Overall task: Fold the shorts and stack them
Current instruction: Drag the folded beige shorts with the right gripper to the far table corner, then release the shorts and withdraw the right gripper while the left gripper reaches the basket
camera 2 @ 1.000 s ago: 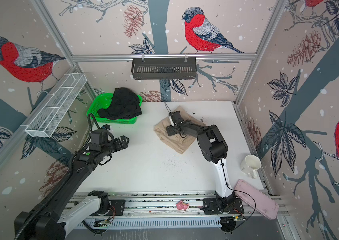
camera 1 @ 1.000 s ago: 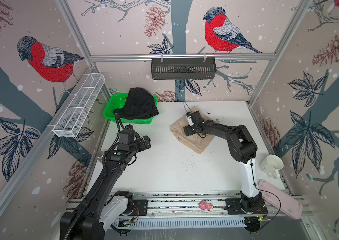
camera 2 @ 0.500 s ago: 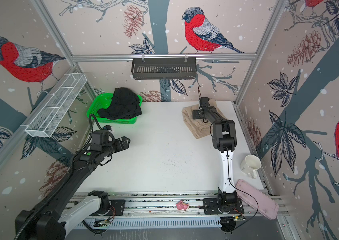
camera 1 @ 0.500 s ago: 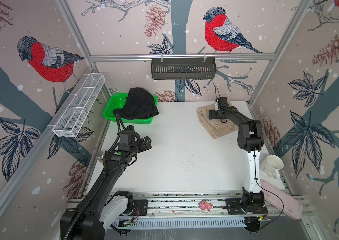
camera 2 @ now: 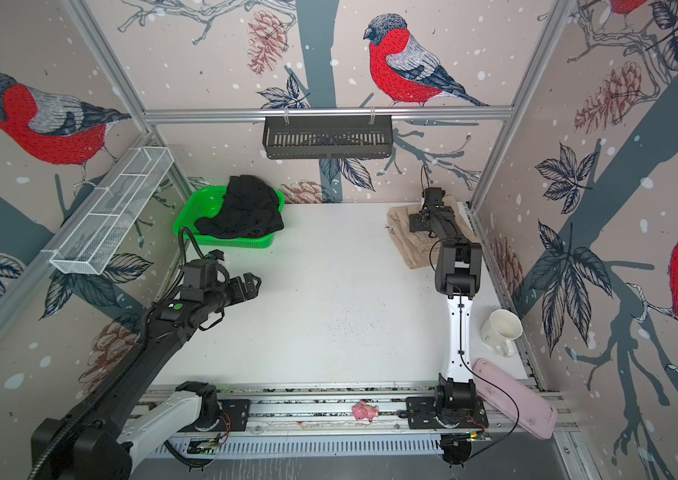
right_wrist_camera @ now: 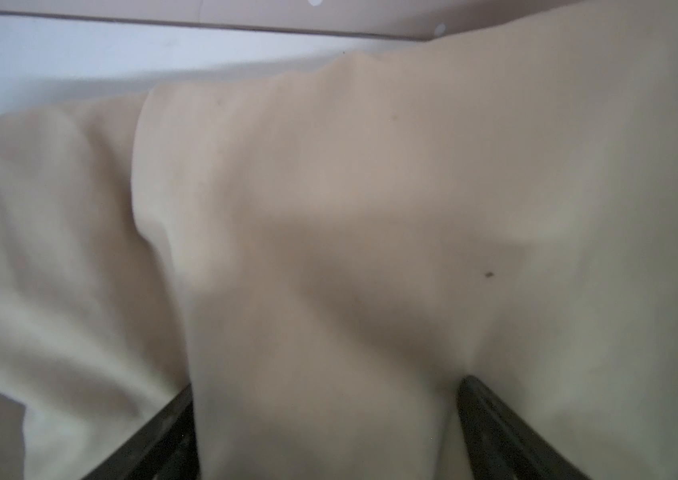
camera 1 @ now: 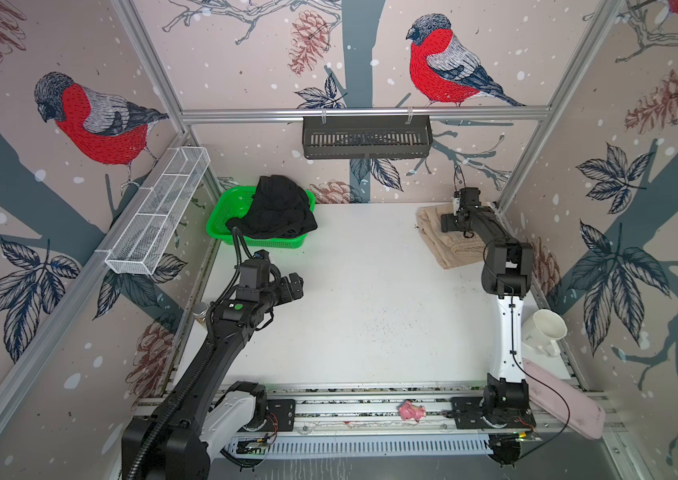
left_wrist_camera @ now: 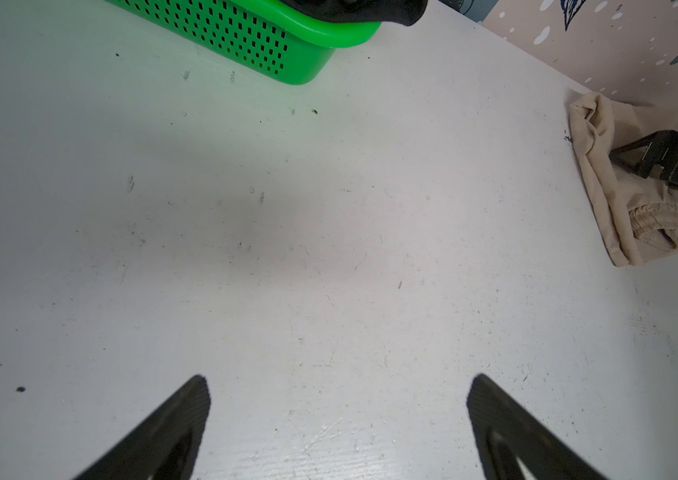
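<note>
robot lab cell, aluminium frame (camera 1: 362, 112), bird-print panel walls (camera 1: 246, 62), white tabletop (camera 1: 370, 311), slotted base rail (camera 1: 350, 409)

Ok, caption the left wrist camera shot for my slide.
Open left pincer above the white table, green basket holding black shorts ahead, right pincer at beige shorts in the far corner.

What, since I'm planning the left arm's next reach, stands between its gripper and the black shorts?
Nothing visible. Only table surface lies between the open left gripper and the green basket, where the black shorts lie heaped above the rim.
</note>
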Controlling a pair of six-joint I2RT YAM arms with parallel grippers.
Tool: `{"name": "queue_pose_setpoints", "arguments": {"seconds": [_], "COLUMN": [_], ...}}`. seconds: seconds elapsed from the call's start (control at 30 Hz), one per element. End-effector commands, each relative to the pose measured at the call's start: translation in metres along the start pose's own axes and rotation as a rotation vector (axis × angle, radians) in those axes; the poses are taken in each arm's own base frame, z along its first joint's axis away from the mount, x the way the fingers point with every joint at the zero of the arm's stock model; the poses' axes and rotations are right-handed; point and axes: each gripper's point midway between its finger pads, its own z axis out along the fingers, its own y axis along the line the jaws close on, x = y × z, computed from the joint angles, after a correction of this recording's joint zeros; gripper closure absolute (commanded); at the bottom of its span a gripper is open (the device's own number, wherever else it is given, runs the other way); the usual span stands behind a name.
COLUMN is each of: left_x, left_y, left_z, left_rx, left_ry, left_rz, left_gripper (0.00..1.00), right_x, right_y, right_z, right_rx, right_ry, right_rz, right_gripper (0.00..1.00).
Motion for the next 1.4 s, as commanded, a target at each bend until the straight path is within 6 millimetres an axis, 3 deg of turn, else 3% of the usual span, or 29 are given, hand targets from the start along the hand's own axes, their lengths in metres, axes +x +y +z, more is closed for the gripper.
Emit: {"name": "queue_pose_setpoints", "arguments": {"seconds": [0.0,0.1,0.23,0.37,0.5,0.7,0.87,0.97,1.03,1.17,1.37], "left_x": [-0.007,-0.015,-0.030,-0.040,-0.053,-0.067,-0.078,-0.089,-0.098,-0.121,-0.158], "left_y": [-0.001,0.000,-0.002,-0.001,-0.007,-0.018,-0.013,-0.020,-0.025,-0.026,-0.023], "left_z": [-0.001,-0.005,-0.009,-0.012,-0.016,-0.026,-0.029,-0.026,-0.022,-0.012,0.016], "left_rx": [0.000,-0.017,-0.024,-0.055,-0.033,0.019,-0.013,0.017,0.033,-0.015,-0.121], "left_ry": [-0.025,-0.056,-0.105,-0.121,-0.179,-0.249,-0.307,-0.336,-0.353,-0.379,-0.369], "left_rz": [0.007,-0.003,-0.003,0.013,0.028,0.039,0.001,-0.002,-0.008,0.035,0.115], "left_gripper": [0.03,0.03,0.03,0.03,0.03,0.03,0.03,0.03,0.03,0.03,0.03], "right_x": [-0.019,-0.043,-0.073,-0.076,-0.052,0.004,0.055,0.088,0.109,0.138,0.167], "right_y": [0.005,0.014,0.024,0.051,0.091,0.150,0.166,0.164,0.163,0.160,0.171], "right_z": [-0.017,-0.050,-0.117,-0.179,-0.233,-0.300,-0.361,-0.378,-0.378,-0.370,-0.352], "right_rx": [-0.051,-0.114,-0.193,-0.295,-0.339,-0.397,-0.455,-0.479,-0.480,-0.490,-0.532], "right_ry": [-0.040,-0.122,-0.274,-0.371,-0.439,-0.494,-0.601,-0.619,-0.601,-0.579,-0.511], "right_rz": [-0.001,0.041,0.101,0.108,0.053,-0.014,0.006,0.006,-0.001,0.040,0.053], "right_gripper": [0.07,0.05,0.05,0.05,0.04,0.04,0.03,0.02,0.01,0.01,0.00]}}
